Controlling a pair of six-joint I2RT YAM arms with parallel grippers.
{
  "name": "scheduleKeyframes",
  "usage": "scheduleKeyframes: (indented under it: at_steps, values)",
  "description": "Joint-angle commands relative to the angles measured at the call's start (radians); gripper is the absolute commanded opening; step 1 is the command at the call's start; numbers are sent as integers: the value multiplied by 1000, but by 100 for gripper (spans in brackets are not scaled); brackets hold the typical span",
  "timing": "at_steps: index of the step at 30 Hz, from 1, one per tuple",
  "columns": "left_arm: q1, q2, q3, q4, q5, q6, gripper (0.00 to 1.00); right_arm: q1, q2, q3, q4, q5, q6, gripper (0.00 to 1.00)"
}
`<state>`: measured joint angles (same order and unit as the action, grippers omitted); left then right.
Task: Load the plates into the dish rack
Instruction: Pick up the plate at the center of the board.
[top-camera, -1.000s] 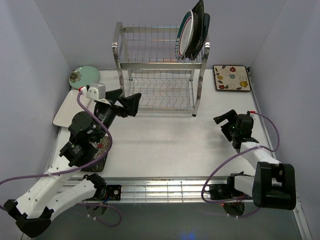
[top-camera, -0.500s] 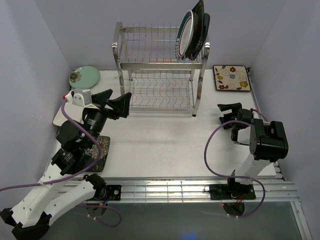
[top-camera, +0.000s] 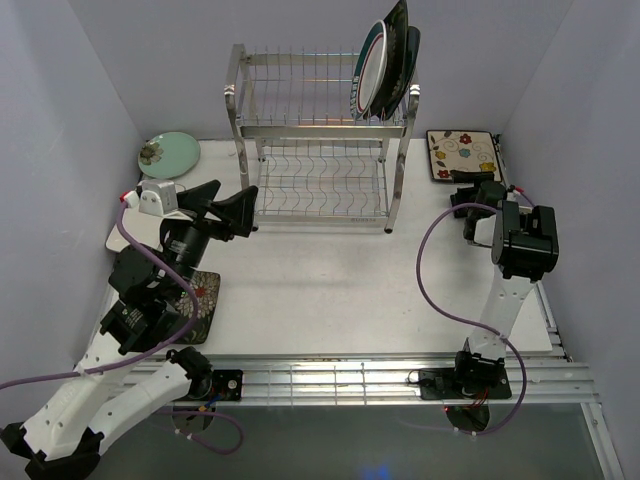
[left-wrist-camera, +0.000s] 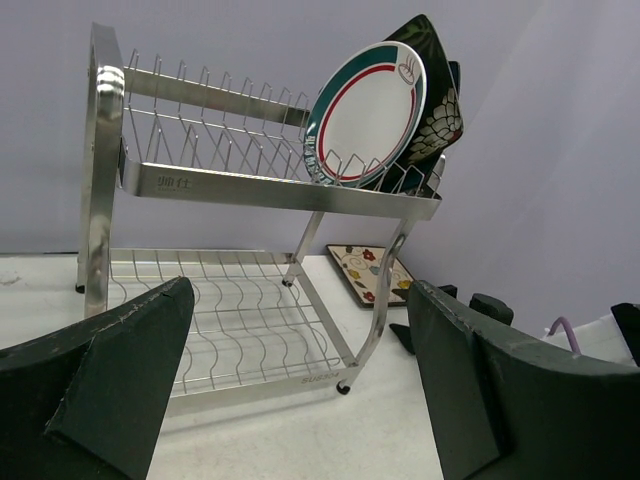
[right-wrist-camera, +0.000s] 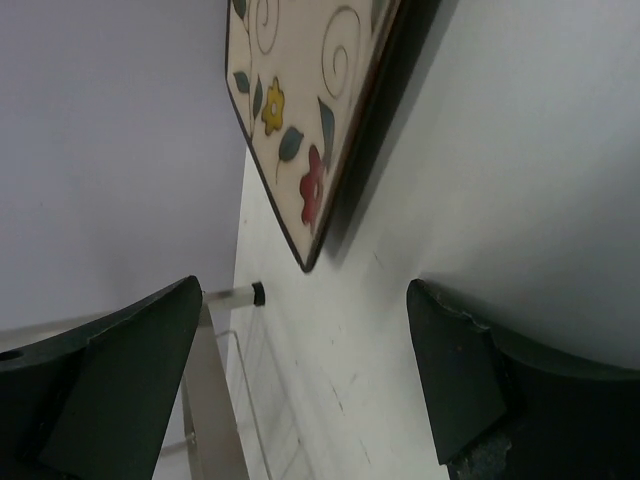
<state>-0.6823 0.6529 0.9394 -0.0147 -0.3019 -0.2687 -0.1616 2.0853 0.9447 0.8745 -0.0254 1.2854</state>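
The dish rack (top-camera: 320, 150) stands at the back centre. On its top tier, at the right end, a round white teal-rimmed plate (top-camera: 371, 70) stands upright with dark floral plates (top-camera: 403, 50) behind it. A cream flowered square plate (top-camera: 463, 155) lies flat at the back right. My right gripper (top-camera: 476, 192) hovers open just in front of its near edge; the right wrist view shows that plate's (right-wrist-camera: 300, 110) corner ahead of the empty jaws (right-wrist-camera: 300, 370). My left gripper (top-camera: 235, 195) is open and empty, facing the rack (left-wrist-camera: 250, 190).
A pale green round plate (top-camera: 168, 153) lies at the back left. A white rectangular plate (top-camera: 122, 236) and a dark floral square plate (top-camera: 203, 303) sit partly under my left arm. Side walls close in the table. The rack's lower tier (left-wrist-camera: 220, 310) holds nothing.
My right arm has swung from the table's right middle back to the cream flowered plate. My left arm has drawn back to the left a little.
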Motion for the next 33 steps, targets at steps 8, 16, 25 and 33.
scheduleKeyframes:
  at_steps: [8,16,25,33]
  values:
    - [41,2,1,4,61,-38,98,-24,209,356,-209,84,6,90]
    - [82,8,4,4,145,-69,98,-32,341,493,-241,48,32,90]
    - [130,16,2,4,202,-102,98,-33,398,539,-210,-2,43,35]
    - [153,24,9,1,241,-112,98,-38,398,537,-200,-8,37,8]
